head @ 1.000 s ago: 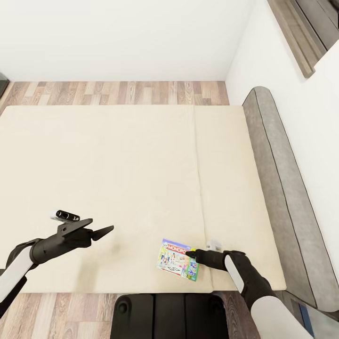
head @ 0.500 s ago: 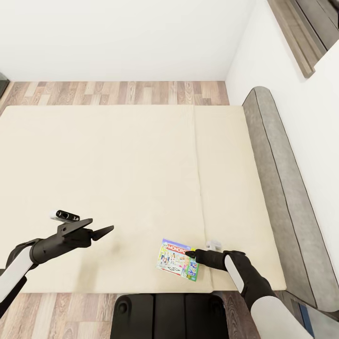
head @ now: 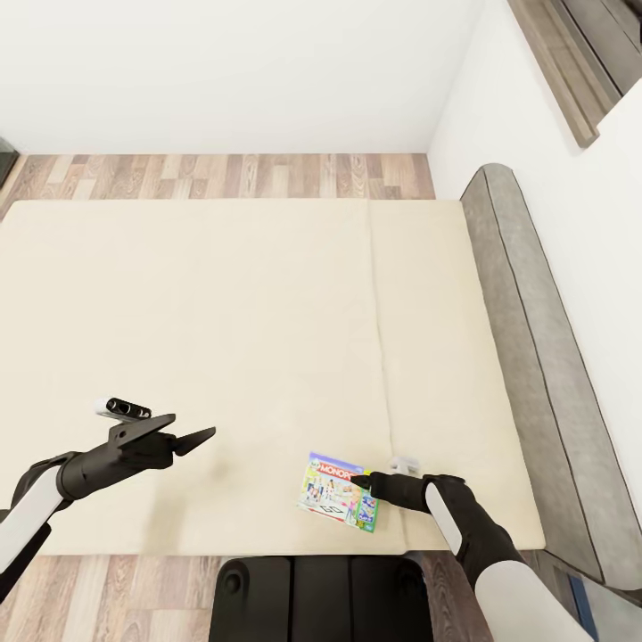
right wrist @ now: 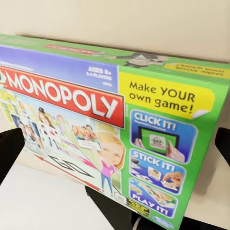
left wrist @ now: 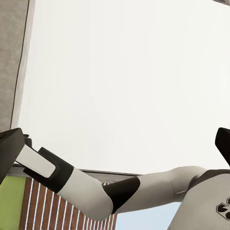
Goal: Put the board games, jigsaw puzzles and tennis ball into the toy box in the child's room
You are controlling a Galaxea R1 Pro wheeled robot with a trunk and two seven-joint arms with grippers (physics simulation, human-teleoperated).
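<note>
The Monopoly board game [head: 338, 495] lies flat on the bed [head: 223, 339], near the mattress edge closest to the robot and just left of the seam line [head: 378, 339]. In the right wrist view the box [right wrist: 120, 134] shows its printed lid, with green border and red title banner, close to the camera.

The right end effector [head: 364, 482] sits at the right-hand edge of the box, fingertips touching or just beside it. In the right wrist view its dark fingers [right wrist: 9, 148] stand apart at either side of the box, so the jaws are spread and not clamped on it.

The left end effector [head: 183, 439] hovers over bare mattress, well apart from the box, its fingers spread and holding nothing.

A grey padded headboard [head: 535, 357] borders the right side of the bed. Wood flooring [head: 223, 176] lies beyond the far edge.
</note>
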